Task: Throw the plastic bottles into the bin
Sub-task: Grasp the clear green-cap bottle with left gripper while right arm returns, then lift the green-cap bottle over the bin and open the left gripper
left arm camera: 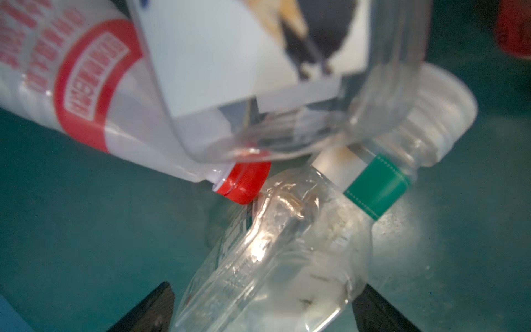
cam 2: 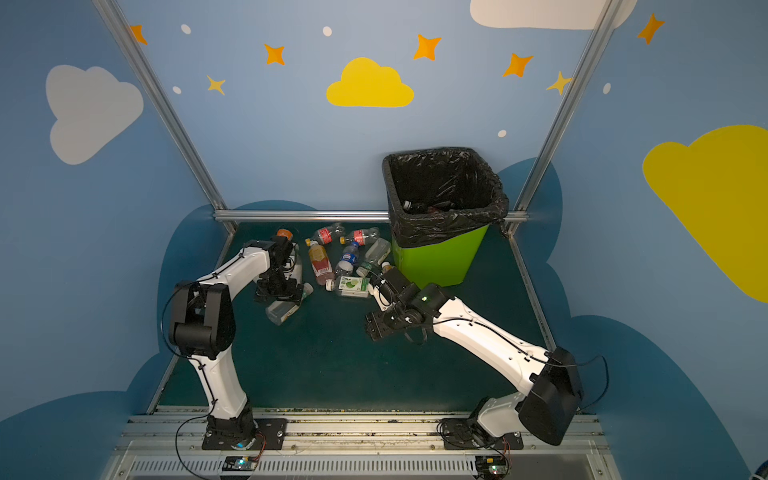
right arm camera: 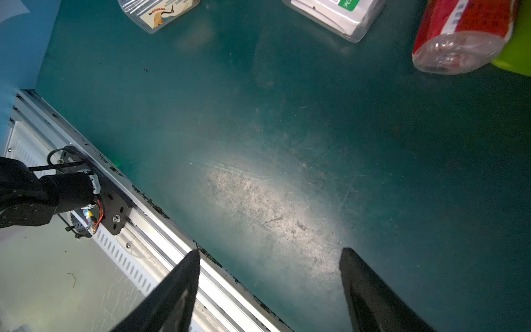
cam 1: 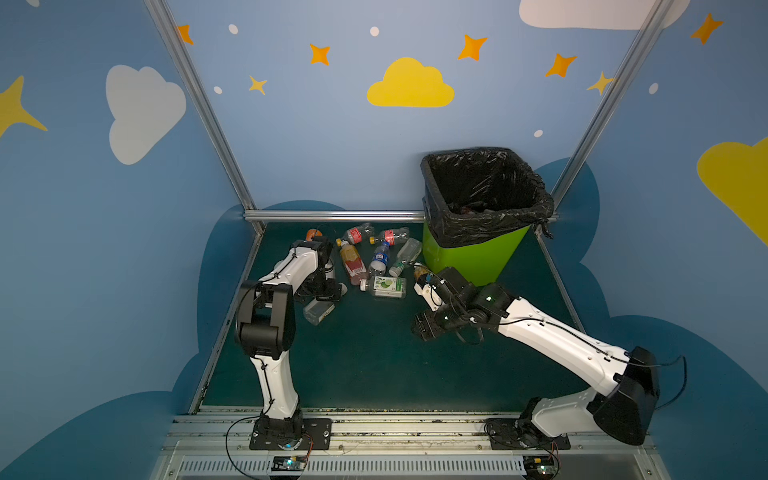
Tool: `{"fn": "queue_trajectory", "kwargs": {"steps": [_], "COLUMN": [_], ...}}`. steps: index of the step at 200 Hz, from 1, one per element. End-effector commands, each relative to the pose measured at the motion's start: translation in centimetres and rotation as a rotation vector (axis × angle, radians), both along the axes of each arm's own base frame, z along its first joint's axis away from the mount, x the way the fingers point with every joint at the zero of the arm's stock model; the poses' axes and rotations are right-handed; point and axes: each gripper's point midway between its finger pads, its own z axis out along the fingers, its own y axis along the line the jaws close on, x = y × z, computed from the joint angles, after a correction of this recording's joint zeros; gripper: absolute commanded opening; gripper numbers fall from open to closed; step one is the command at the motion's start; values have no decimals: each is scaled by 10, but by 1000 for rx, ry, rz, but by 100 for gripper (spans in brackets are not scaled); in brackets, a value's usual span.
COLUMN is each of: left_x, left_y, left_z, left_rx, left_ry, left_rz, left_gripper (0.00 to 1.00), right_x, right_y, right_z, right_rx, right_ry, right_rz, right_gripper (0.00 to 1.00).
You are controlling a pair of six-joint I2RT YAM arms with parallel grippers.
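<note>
In a top view, at left of centre, the left gripper (cam 1: 322,293) points down at the dark green mat (cam 1: 365,357). Its wrist view shows the black fingers (left arm camera: 149,310) spread wide on either side of a crumpled clear bottle (left arm camera: 273,258) lying on the mat. I cannot tell whether they touch it. Crowded against it are a red-capped bottle (left arm camera: 71,86) and a clear bottle (left arm camera: 379,186) with a picture label.

At centre, the other plastic bottles (cam 1: 374,257) lie scattered on their sides near the back, among them a green-labelled square bottle (cam 1: 384,287). Just right of centre, the right gripper (cam 1: 417,330) hovers over bare mat, jaws partly apart and empty. Further right, at the back, stands the lime-green bin (cam 1: 473,257), with a black bag folded over its rim.

The bottles look empty, so they are probably light, thin-walled, slippery and quick to dent. A hold across the middle of the body, on the label, seems safest. The crumpled one may squirt out under a hard squeeze.
</note>
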Motion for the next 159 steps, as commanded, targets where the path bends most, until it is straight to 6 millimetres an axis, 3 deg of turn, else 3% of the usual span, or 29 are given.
{"fn": "queue_trajectory", "kwargs": {"steps": [1,25,99,132,159], "left_x": [-4,-5,-14,-17,-16], "left_y": [0,-2,-10,-15,-19], "left_z": [-7,-13,-17,-1,29], "left_rx": [3,-6,-55,-95,-130], "left_ry": [24,39,53,16,-50], "left_rz": [0,5,9,38,66], "left_gripper": [97,95,66,36,37], "right_x": [-4,-5,-3,-2,-2], "right_y": [-12,-16,-29,-37,-43], "right_z": [1,2,6,7,4], "right_rx": [-25,-28,-47,-61,-69], "right_ry": [-6,-11,-41,-56,-59], "right_rz": [-27,-38,-73,-93,-118], "right_gripper": [78,78,77,77,77]}}
